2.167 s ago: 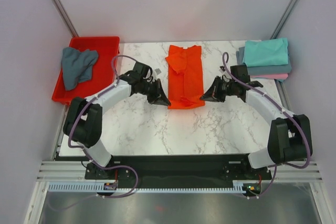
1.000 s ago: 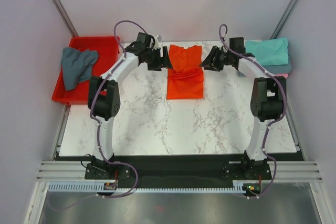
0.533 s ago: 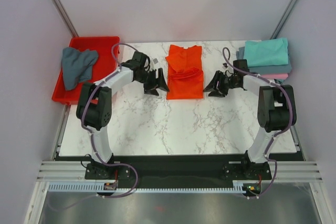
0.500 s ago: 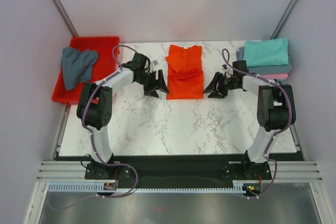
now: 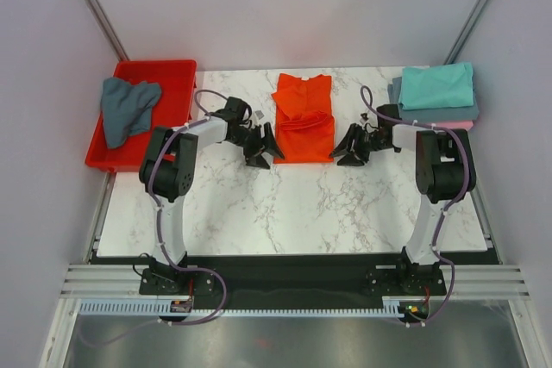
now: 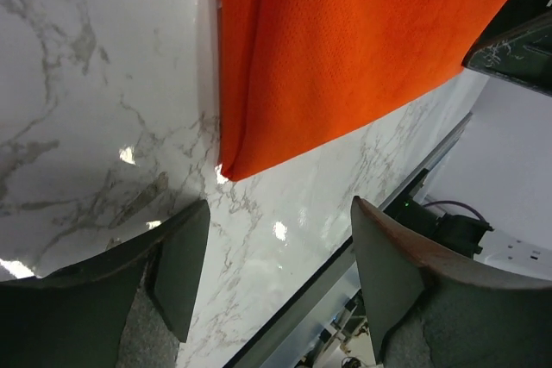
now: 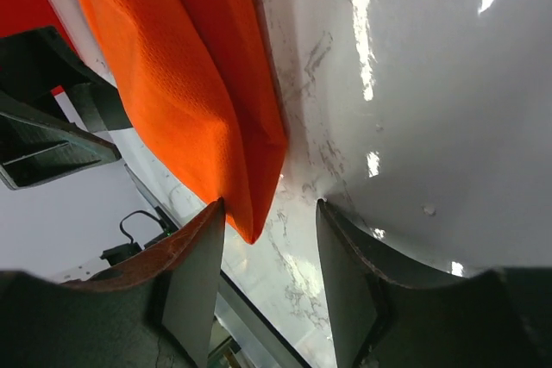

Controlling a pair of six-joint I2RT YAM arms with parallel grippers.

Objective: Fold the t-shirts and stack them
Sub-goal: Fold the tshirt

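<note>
You've just doubled the orange-red t-shirt (image 5: 304, 122), hem end folded up toward the collar. It lies shorter now, so this fold looks finished, and one more should make it stackable. Your left gripper (image 6: 276, 213) stands wide open and empty, with the shirt's corner just ahead of its fingertips. Your right gripper (image 7: 267, 213) is likewise released, the other corner poking between its fingertips.

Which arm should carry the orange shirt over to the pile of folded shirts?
Probably the right. The right gripper sits open at the near corner of the orange shirt, and the folded pile is on its side. The left gripper is just as close to the shirt, but farther from the pile.
</note>
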